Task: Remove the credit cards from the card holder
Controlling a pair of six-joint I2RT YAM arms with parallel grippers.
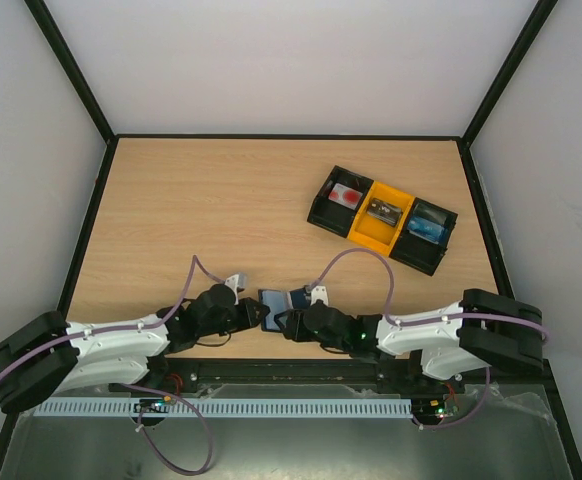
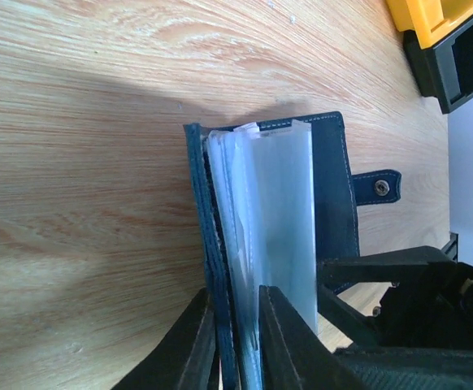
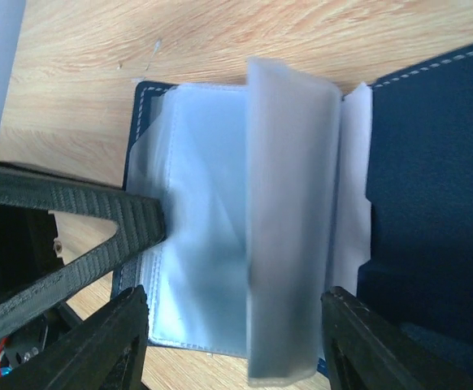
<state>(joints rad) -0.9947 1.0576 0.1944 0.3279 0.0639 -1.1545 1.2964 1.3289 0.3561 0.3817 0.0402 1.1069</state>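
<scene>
The navy card holder point(image 1: 273, 300) lies open at the near middle of the table, between both grippers. My left gripper point(image 2: 238, 345) is shut on one cover and a few pale pockets of the card holder point(image 2: 334, 171), holding that side upright. My right gripper point(image 3: 245, 345) is open, its fingers astride the pale pockets point(image 3: 212, 244) of the card holder point(image 3: 431, 162); no card shows in them. The pinkish-white card point(image 1: 346, 196) with a red spot lies in the tray's left compartment. The grey patterned card point(image 1: 383, 211) lies in the yellow middle one.
The black-and-yellow tray point(image 1: 323, 212) stands at the back right, with a blue item point(image 1: 429, 229) in its right compartment; its corner shows in the left wrist view point(image 2: 431, 32). The holder's closing tab point(image 2: 376, 187) points toward the tray. Black frame rails edge the table.
</scene>
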